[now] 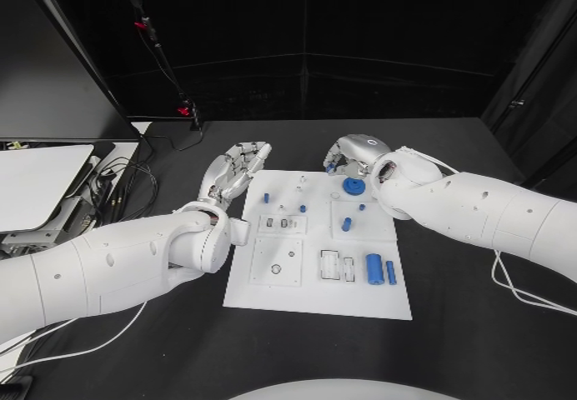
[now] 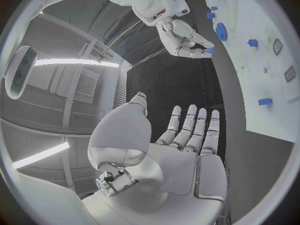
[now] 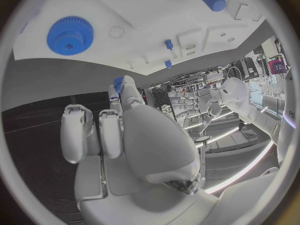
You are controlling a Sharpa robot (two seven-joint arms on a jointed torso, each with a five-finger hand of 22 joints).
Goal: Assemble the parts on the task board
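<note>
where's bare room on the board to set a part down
The near strip of the task board, below the two blue cylinders and recessed slots, is bare. The far end is crowded: blue gear, small pegs, and the right robot hand pinching a small blue part.

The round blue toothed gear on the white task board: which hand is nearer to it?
Right. The right hand hovers just beyond the round blue toothed gear at the white task board's far edge, pinching a small blue part. The left hand lies open off the board's far left corner.

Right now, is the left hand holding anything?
No, open. The left hand has its fingers straight and apart beside the board, with nothing in them.
</note>
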